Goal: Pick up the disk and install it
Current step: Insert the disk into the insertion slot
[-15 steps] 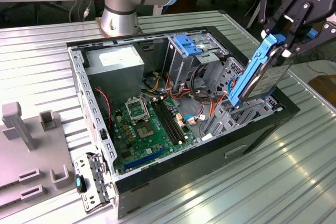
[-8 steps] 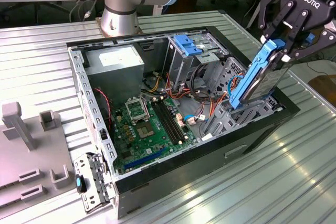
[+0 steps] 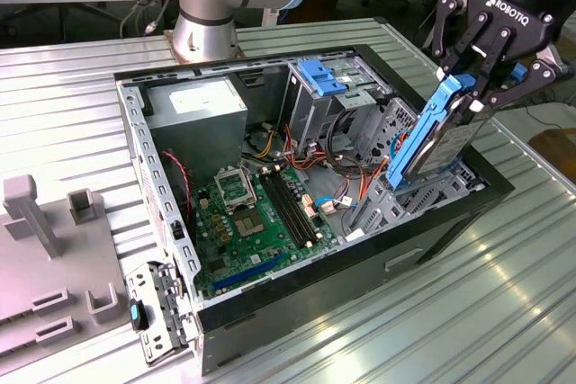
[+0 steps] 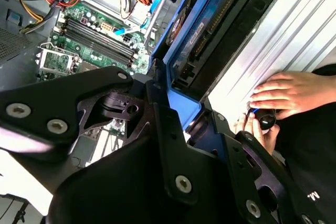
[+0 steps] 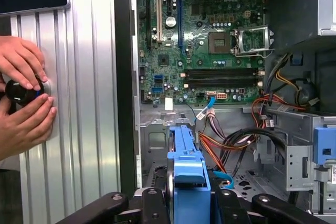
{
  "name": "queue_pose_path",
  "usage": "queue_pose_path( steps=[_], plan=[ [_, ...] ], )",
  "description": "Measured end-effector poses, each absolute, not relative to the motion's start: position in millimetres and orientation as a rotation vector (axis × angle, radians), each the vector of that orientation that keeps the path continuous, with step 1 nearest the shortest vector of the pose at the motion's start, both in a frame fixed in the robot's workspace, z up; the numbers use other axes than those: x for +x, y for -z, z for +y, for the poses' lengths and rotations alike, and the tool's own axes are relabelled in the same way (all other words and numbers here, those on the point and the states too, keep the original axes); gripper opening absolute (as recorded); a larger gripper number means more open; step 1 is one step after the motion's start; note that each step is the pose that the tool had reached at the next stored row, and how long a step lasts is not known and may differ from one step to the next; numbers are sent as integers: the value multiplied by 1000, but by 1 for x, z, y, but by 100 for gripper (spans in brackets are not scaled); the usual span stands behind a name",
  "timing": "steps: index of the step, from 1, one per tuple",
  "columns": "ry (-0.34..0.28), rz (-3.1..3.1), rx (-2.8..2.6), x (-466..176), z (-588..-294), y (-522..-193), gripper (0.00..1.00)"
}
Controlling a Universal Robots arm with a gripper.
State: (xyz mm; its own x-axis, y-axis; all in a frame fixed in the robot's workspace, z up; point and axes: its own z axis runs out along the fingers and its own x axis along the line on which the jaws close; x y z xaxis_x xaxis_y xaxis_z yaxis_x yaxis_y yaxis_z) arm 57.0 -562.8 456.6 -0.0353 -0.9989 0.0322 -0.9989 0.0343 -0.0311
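Nearest in the exterior view lay the ribbed silver metal table (image 3: 450,330), with a flat grey plastic fixture plate (image 3: 36,285) carrying upright blocks on the exterior view's left. On the table stood the open black and grey metal computer case (image 3: 297,303), its side off and a green motherboard (image 3: 247,222) exposed on the floor inside.

At the case corner on the exterior view's right was the disk (image 3: 441,146), a flat dark grey metal slab edged by a bright blue plastic frame. It stood steeply tilted, its lower end down among the grey metal bay walls and its upper end well above the case rim. Whether it was fully seated could not be told. The black gripper (image 3: 472,87) held that upper end, its fingers (image 3: 493,47) pinching the disk between them. In the first wrist view, the blue frame (image 5: 188,166) ran out from between the black fingers towards the motherboard (image 5: 210,40).

Beside the case, a person's two hands (image 5: 23,103) rested on the table around a small black round object (image 5: 18,92).

Farther back sat a silver box with a white label (image 3: 193,105), a light-blue plastic bracket (image 3: 322,76), and beyond them the arm's silver base (image 3: 205,15).
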Motion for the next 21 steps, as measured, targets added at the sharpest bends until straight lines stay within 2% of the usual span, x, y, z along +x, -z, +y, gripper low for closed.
queue_pose_path(
  steps=[21],
  plan=[
    [-49,-2271,2187,61,-560,-431,37]
  ],
)
